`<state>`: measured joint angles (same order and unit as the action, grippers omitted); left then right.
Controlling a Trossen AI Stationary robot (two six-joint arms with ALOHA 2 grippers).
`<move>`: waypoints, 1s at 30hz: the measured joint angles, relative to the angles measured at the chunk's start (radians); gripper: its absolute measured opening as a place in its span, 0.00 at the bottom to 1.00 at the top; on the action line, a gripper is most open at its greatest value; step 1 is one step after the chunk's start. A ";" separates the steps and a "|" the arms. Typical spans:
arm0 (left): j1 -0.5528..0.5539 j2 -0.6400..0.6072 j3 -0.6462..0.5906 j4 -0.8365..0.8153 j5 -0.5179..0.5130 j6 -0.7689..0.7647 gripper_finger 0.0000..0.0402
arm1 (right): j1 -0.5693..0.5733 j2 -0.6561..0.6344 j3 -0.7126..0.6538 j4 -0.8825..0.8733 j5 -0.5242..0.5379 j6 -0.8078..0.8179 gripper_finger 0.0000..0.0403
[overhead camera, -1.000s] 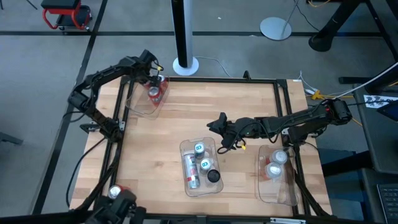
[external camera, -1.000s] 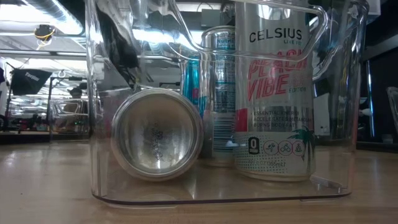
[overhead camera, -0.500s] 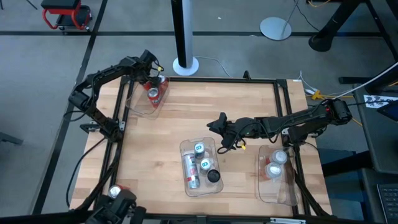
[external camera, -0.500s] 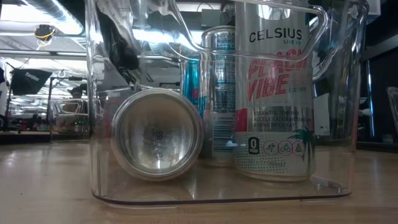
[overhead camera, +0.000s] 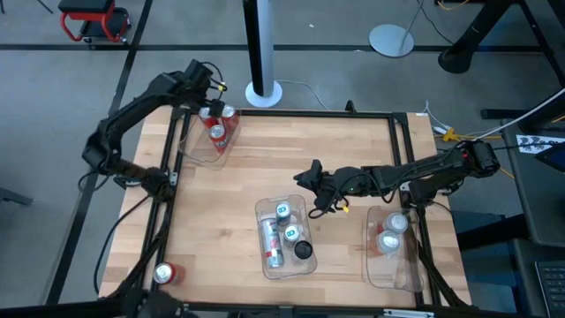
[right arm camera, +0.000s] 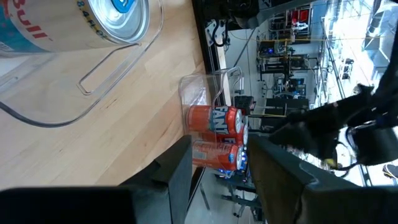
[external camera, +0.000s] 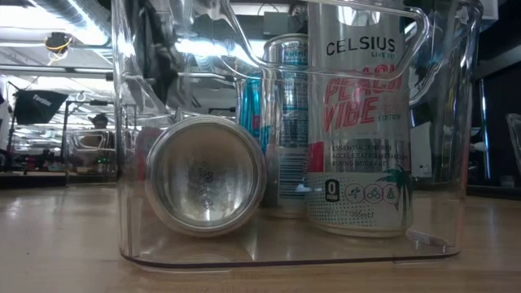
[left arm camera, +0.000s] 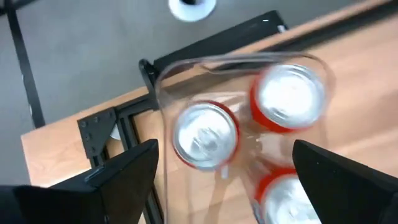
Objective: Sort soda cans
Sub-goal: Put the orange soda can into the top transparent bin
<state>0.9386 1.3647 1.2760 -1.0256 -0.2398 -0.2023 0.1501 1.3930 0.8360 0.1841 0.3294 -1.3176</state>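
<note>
Left gripper [overhead camera: 208, 91] is pulling up and back from the far-left bin [overhead camera: 188, 146], where a second ago it was sitting low over the red cans [overhead camera: 218, 132]. Its fingers [left arm camera: 124, 171] are standing wide apart with nothing between them, so a red can is looking freshly dropped and the arm is now clearing out. Left wrist view is showing three red cans [left arm camera: 206, 135] standing upright inside that bin, silver tops up, packed close together. With the arm lifted, another red can [overhead camera: 165, 273] is now showing on the near-left corner of the table [overhead camera: 265, 168], outside any bin; it was partly hidden behind the arm's own parts in the older high frames. My read: reds are nearly done, that stray can is probably the next pick. Right gripper [overhead camera: 314, 187] is holding station mid-table just beyond the centre bin [overhead camera: 264, 265], no change; fingers [right arm camera: 177, 186] are partway apart and empty. Centre bin is still holding a mix: one can on its side [external camera: 205, 175], a Celsius can [external camera: 358, 130] and a blue-silver can [external camera: 281, 122] upright. Near-right bin [overhead camera: 408, 278] is holding two silver-topped cans [overhead camera: 391, 231]. Centre-bin cans are still waiting on sorting.
</note>
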 joint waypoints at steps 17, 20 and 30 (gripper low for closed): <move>-0.643 -0.212 0.015 -0.223 0.001 -0.286 0.89 | 0.000 0.000 0.000 0.000 0.000 0.002 0.38; -0.804 -0.213 0.015 -0.216 0.001 -0.395 0.89 | 0.000 0.000 0.000 0.000 0.000 0.005 0.38; -1.294 -0.150 0.014 -0.219 -0.085 -0.740 0.89 | 0.000 0.000 0.000 -0.002 -0.001 0.016 0.38</move>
<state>-0.3553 1.2144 1.2903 -1.2449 -0.3246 -0.9423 0.1501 1.3930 0.8360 0.1822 0.3286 -1.3013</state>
